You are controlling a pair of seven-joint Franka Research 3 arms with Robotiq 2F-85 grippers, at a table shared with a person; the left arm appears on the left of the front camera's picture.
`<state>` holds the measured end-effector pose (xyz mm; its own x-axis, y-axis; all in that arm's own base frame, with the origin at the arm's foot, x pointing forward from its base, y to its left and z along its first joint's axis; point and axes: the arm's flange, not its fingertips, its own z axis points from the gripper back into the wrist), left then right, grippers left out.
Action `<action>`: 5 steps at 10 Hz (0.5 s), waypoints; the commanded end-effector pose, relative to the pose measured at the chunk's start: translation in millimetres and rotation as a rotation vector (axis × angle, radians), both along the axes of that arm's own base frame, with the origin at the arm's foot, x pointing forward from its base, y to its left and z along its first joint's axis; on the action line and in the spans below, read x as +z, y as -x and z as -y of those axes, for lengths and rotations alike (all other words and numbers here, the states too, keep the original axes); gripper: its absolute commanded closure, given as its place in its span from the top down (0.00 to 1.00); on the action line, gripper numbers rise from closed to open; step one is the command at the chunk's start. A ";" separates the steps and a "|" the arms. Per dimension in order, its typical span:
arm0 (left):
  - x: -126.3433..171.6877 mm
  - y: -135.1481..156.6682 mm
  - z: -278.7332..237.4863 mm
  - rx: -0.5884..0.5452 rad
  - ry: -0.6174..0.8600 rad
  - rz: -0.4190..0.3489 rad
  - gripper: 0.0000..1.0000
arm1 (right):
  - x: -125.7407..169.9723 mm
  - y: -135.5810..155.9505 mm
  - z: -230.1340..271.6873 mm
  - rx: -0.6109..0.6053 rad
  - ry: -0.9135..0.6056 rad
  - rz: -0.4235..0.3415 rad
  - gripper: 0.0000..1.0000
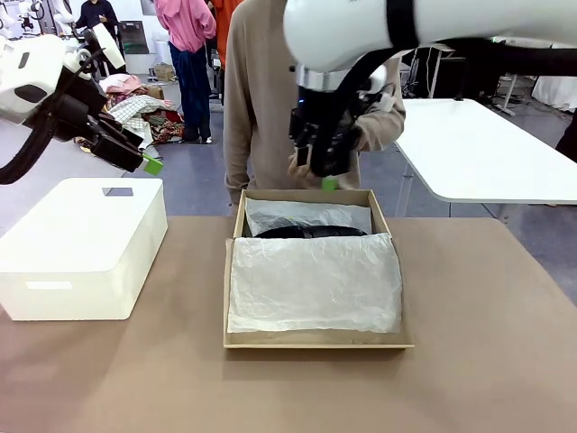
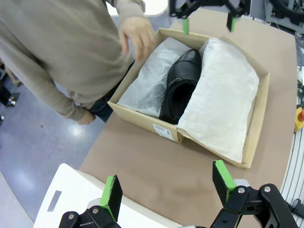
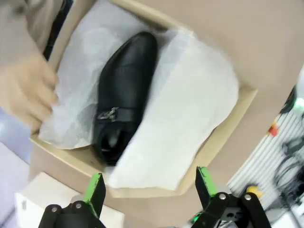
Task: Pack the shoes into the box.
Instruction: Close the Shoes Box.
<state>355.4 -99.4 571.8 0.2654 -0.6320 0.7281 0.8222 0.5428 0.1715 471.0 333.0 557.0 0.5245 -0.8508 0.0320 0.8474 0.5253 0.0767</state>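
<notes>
left gripper [image 2: 168, 187]: hung over the table's [image 1: 487, 361] left side, above the white container; fingers spread wide, nothing between them.
white container [image 1: 81, 244]: sat on the table left of the box, apart from it.
box [image 1: 230, 298]: stood open at the table's middle.
tissue paper [image 1: 311, 284]: covered the near part of the box in a bulging sheet; what lay beneath could not be told.
shoe [image 2: 183, 83]: one black shoe lay in the far part of the box, between tissue folds.
right gripper [image 3: 149, 185]: hovered above the box's far edge; fingers released, empty.
person's hand [image 2: 137, 35]: hung over the tissue at the box's far side; contact unclear.
</notes>
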 end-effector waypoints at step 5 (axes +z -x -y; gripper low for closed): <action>-0.7 -0.7 -1.6 -0.019 0.012 0.002 1.00 | -6.8 -13.1 76.0 0.801 0.113 -0.081 1.00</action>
